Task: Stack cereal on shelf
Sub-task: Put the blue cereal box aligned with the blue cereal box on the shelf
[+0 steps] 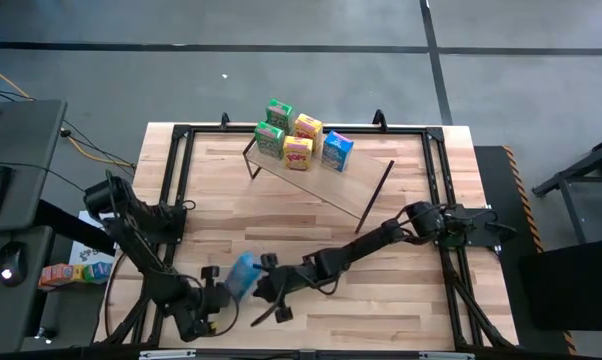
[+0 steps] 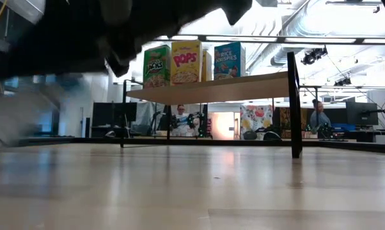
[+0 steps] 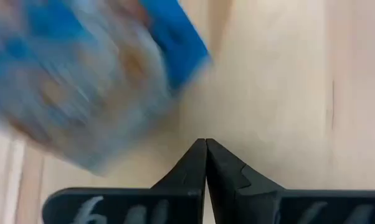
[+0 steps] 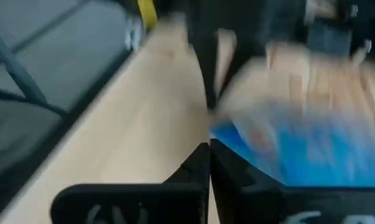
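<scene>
The shelf (image 1: 353,192) stands at the table's far middle. On it are two green boxes (image 1: 279,112), two yellow boxes (image 1: 307,126) and one blue box (image 1: 336,150); the low view shows them too (image 2: 185,62). A second blue cereal box (image 1: 243,275) is near the table's near edge, between my two grippers. My left gripper (image 1: 216,293) is on its left, shut (image 3: 205,144), with the box (image 3: 81,81) ahead of its tips and apart from them. My right gripper (image 1: 264,283) is on its right, shut (image 4: 209,148), with the box (image 4: 312,149) close beside its fingers. My left gripper touches nothing. My right gripper is shut, and the blue box's edge (image 4: 228,134) lies right beside the outer side of one finger; I cannot tell whether they touch, since the picture is smeared there.
A black frame runs around the tabletop, with rails on the left (image 1: 171,200) and right (image 1: 439,200). The shelf's black rod legs (image 1: 374,197) stand mid-table. A desk and coloured packs (image 1: 76,272) sit off the table's left. People (image 2: 181,119) sit in the room behind.
</scene>
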Controlling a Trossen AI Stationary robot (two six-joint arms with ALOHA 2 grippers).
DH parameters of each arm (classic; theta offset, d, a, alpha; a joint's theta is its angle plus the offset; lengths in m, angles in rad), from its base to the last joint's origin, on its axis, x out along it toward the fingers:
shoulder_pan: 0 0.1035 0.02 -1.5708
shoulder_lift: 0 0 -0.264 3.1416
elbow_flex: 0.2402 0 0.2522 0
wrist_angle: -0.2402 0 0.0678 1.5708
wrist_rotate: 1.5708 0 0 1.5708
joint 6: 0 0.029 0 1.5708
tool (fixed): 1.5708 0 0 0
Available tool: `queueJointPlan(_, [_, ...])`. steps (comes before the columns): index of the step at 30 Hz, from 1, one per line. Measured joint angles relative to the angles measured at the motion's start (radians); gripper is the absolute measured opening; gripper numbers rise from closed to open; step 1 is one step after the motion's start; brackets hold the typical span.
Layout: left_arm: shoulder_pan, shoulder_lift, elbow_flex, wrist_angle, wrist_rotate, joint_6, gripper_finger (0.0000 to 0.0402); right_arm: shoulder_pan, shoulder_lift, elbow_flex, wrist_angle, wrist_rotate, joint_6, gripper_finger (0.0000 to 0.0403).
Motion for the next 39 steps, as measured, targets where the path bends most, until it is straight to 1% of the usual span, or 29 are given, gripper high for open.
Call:
queueJointPlan(3, [0.002,0.004,-0.001,-0.012,-0.020,0.008,0.0000,0.007,-0.006,0.014,0.028,-0.023,-0.012,0.0000])
queueJointPlan(7, [0.012,0.019,0.000,-0.007,-0.042,0.044,0.0000,0.007,-0.004,0.013,0.026,-0.018,-0.013,0.0000])
queueJointPlan(9, [0.020,0.022,0.001,-0.008,-0.024,0.068,0.0000,0.007,-0.010,0.013,-0.004,0.015,-0.017,0.0000])
queueJointPlan(11, [0.024,0.010,0.008,-0.037,-0.024,0.071,0.0000,0.008,-0.021,0.013,-0.066,0.083,-0.017,0.0000])
queueJointPlan(13, [0.024,-0.014,0.021,-0.088,-0.083,0.072,0.0000,0.007,-0.034,0.013,-0.153,0.181,-0.014,0.0000])
queueJointPlan(16, [0.024,-0.061,0.042,-0.133,-0.204,0.107,0.0000,-0.005,-0.045,0.013,-0.261,0.302,0.017,0.0000])
queueJointPlan(18, [0.024,-0.082,0.041,-0.137,-0.278,0.142,0.0000,-0.016,-0.046,0.013,-0.329,0.344,0.054,0.0000])
queueJointPlan(21, [0.027,-0.099,0.028,-0.129,-0.361,0.185,0.0000,-0.033,-0.046,0.012,-0.463,0.377,0.134,0.0000])
queueJointPlan(24, [0.053,-0.094,-0.013,-0.117,-0.364,0.203,0.0000,-0.043,-0.045,0.013,-0.574,0.445,0.209,0.0000])
queueJointPlan(26, [0.083,-0.095,-0.051,-0.065,-0.353,0.208,0.0000,-0.043,-0.045,0.013,-0.616,0.488,0.220,0.0000])
queueJointPlan(30, [0.124,-0.095,-0.096,-0.003,-0.327,0.248,0.0000,-0.032,-0.045,0.012,-0.574,0.479,0.180,0.0000])
queueJointPlan(34, [0.145,-0.099,-0.088,-0.001,-0.301,0.300,0.0000,-0.013,-0.045,0.012,-0.539,0.463,0.135,0.0000])
queueJointPlan(39, [0.148,-0.128,-0.054,0.003,-0.317,0.368,0.0000,-0.003,-0.045,0.012,-0.587,0.497,0.148,0.0000])
